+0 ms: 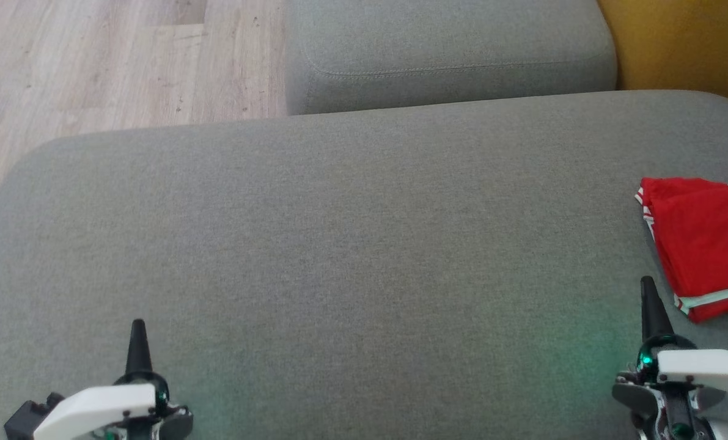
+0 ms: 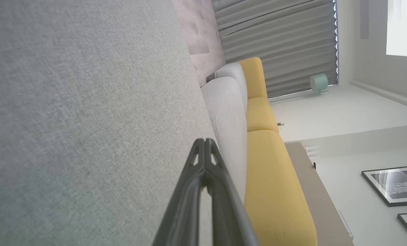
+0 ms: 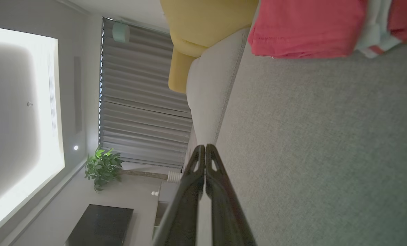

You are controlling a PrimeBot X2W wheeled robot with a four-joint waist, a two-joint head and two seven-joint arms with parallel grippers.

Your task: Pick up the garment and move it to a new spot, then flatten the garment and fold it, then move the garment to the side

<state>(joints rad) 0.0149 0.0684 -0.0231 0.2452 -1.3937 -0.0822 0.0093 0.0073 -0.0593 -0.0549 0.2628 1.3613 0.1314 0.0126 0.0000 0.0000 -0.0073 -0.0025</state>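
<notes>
The garment [image 1: 703, 241] is red with white and pale green trim, folded into a compact stack at the right edge of the grey sofa seat [image 1: 351, 244]. The right wrist view has the garment [image 3: 309, 29] at its top. My right gripper [image 1: 647, 284] is shut and empty, its tip just left of the garment's near corner; its fingers [image 3: 205, 150] meet at the tips. At the lower left, far from the garment, my left gripper [image 1: 138, 326] is shut and holds nothing, its fingers [image 2: 205, 143] pressed together.
A second grey cushion [image 1: 449, 55] lies beyond the seat, with wooden floor [image 1: 107, 67] at the upper left and a yellow cushion [image 1: 687, 43] at the upper right. The seat's rounded left edge drops off toward the floor.
</notes>
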